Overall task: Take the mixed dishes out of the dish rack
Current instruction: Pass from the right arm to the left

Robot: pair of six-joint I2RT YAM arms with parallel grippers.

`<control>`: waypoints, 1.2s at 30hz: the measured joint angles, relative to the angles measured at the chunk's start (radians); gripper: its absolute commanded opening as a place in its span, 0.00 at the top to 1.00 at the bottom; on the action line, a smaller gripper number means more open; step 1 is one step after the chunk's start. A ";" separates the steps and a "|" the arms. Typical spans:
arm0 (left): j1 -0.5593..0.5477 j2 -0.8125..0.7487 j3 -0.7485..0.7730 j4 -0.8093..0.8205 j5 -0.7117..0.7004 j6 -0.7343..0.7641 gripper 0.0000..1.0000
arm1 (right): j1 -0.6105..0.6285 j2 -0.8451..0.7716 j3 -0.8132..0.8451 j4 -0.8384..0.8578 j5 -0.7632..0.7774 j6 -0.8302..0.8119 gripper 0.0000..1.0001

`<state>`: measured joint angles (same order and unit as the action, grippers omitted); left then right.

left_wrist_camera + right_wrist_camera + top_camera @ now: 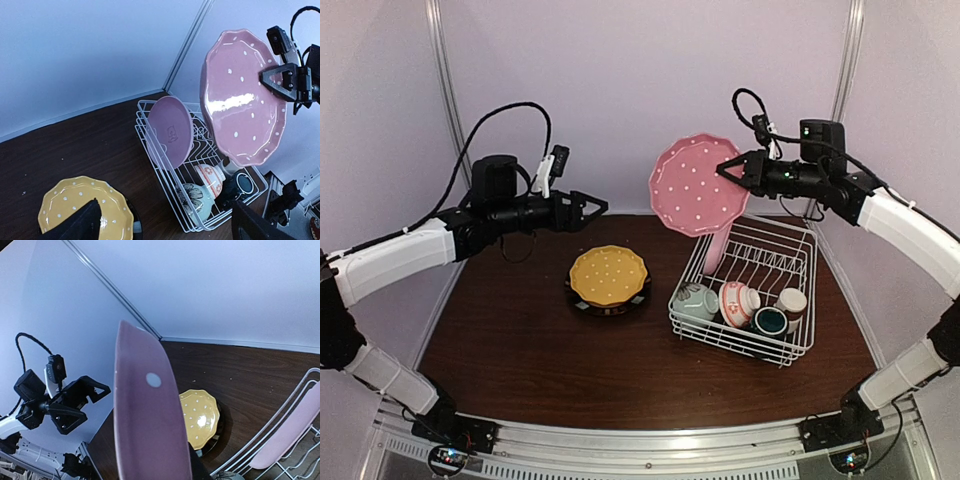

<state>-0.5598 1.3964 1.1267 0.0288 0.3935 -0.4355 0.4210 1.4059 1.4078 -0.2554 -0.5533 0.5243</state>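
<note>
- While the right fingers [732, 168] gripped the pink dotted plate [695, 185], it blocked their own wrist view.
- Empty left fingers [80, 225] were spread wide.
- The yellow plate [608, 275] covered most of the black-rimmed plate [620, 307].

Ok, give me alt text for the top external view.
The right gripper holds a pink dotted plate upright above the dish rack, which holds another pink plate, bowls and cups. The left gripper hangs open near a yellow dotted plate stacked on a dark-rimmed plate.

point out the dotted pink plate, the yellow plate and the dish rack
dotted pink plate [698, 187]: top view, middle of its face
yellow plate [608, 275]: top view, its centre
dish rack [730, 340]: top view, near wire wall
</note>
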 measured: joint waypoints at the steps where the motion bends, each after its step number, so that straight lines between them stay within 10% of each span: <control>1: -0.006 0.008 0.008 0.002 0.019 0.000 0.11 | 0.010 0.003 -0.004 0.018 -0.022 0.000 1.00; 20: -0.054 0.095 0.061 0.039 0.154 -0.043 0.34 | 0.119 0.052 -0.055 0.155 -0.186 -0.016 1.00; 36: -0.056 0.128 0.076 0.094 0.202 -0.096 0.75 | 0.142 0.059 -0.080 0.159 -0.192 -0.039 1.00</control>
<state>-0.6155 1.5246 1.2022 0.1230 0.5953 -0.5312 0.5632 1.4651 1.3281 -0.0963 -0.7448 0.4850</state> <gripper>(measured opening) 0.289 0.205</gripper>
